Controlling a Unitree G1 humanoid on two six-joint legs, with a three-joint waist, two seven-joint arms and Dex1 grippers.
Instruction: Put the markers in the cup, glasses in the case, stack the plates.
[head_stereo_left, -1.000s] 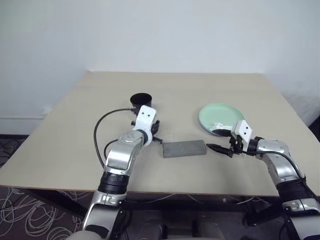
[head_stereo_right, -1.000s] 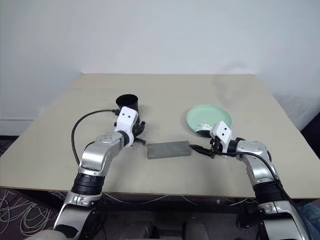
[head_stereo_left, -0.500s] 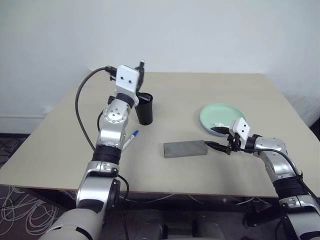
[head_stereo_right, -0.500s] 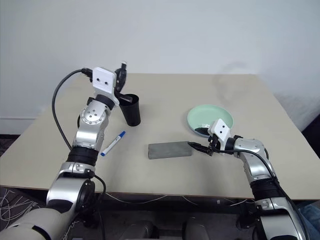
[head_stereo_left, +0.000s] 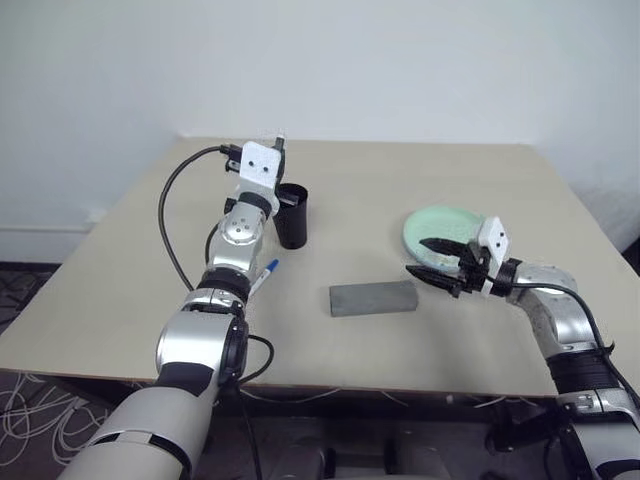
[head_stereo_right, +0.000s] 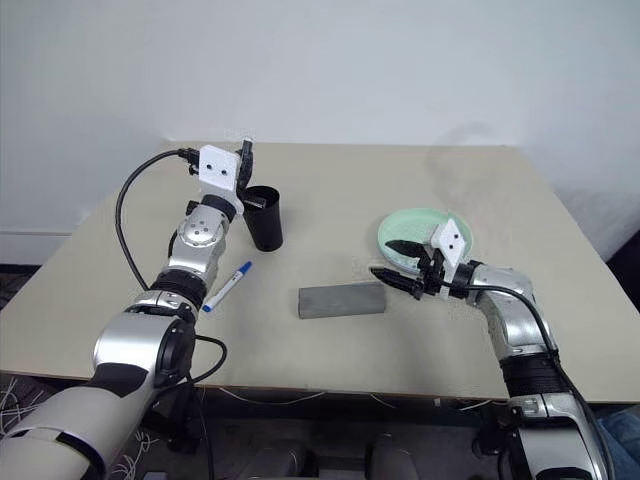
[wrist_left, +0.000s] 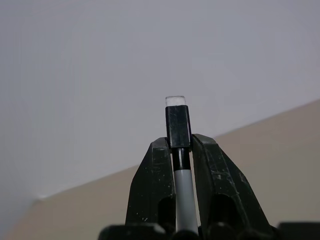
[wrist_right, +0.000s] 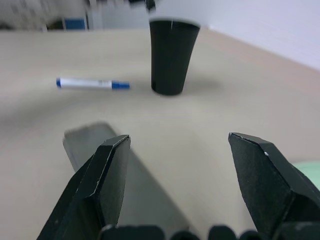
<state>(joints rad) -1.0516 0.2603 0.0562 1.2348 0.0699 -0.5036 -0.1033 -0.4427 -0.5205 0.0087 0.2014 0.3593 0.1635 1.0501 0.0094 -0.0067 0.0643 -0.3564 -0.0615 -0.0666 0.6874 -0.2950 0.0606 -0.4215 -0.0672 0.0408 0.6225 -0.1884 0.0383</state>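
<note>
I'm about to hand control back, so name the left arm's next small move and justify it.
Probably open the left gripper so the marker it is shut on drops into the cup. The gripper sits raised beside the cup's rim with the marker pointing upward, not yet inside. Another marker lies on the table for afterward.

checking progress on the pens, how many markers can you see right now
2. One marker is clamped in the left gripper above the black cup; a blue-and-white marker lies on the table. Others may be hidden inside the cup.
</note>
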